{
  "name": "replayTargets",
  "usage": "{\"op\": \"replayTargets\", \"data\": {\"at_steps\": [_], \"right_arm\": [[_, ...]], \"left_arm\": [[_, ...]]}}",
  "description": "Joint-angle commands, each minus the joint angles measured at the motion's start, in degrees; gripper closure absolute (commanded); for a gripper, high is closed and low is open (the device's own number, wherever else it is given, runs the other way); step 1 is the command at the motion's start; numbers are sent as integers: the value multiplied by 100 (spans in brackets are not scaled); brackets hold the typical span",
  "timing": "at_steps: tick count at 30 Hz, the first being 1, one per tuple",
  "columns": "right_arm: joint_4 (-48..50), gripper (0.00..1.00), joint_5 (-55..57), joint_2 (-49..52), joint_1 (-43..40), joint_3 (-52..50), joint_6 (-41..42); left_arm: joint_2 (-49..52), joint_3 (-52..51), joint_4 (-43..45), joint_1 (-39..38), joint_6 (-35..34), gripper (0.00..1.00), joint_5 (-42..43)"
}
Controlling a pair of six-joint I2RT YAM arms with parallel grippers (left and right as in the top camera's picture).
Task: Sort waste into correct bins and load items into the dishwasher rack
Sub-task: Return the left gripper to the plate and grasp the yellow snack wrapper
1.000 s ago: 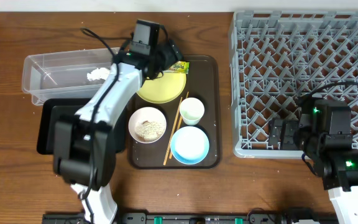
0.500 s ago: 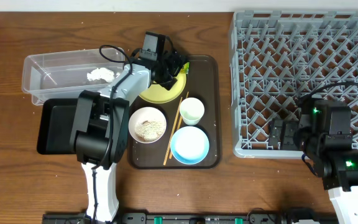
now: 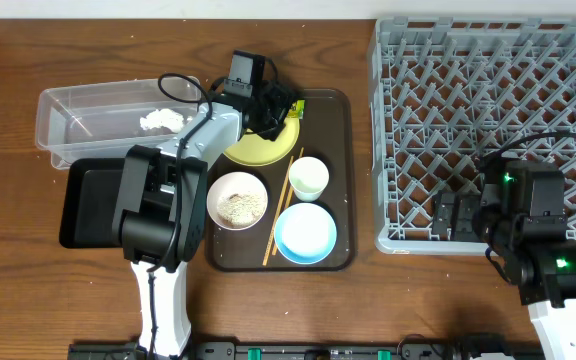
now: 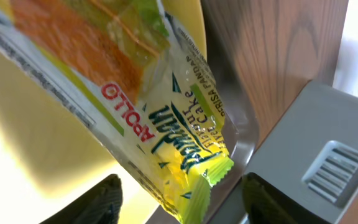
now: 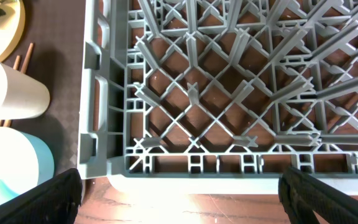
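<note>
One snack wrapper [image 4: 166, 118] on yellow plate [image 3: 253, 150] just ahead of left gripper [image 4: 182, 199], jaws wide, wrapper's long axis diagonal to gap; right gripper [image 5: 179, 208] wide, well apart at dishwasher rack [image 3: 488, 40].

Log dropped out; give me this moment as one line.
phase: wrapper pickup | left tool: open, straddling snack wrapper at yellow plate edge | right tool: open, empty, by dishwasher rack corner

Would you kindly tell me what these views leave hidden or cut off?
Overhead: the left pincer covers nearly all of the snack wrapper.
Overhead: the left arm hides part of the black tray.
Right wrist: the left frame edge cuts off the light blue bowl and the cup.
Left wrist: the wrapper's upper end runs out of frame.
</note>
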Motion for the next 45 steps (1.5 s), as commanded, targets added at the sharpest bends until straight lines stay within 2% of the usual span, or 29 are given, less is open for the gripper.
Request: {"op": "replayTargets", "data": {"at_steps": [1, 15, 22, 45], "right_arm": [[-15, 1, -39, -9, -103, 111, -20], [-15, 1, -39, -9, -103, 111, -20], [-13, 1, -39, -9, -103, 111, -20], [-20, 1, -39, -11, -103, 111, -20]], "left_arm": [[83, 15, -92, 28, 146, 37, -291], [92, -42, -251, 28, 146, 38, -601], [94, -46, -251, 28, 146, 48, -743], [297, -52, -251, -26, 295, 47, -866]]}}
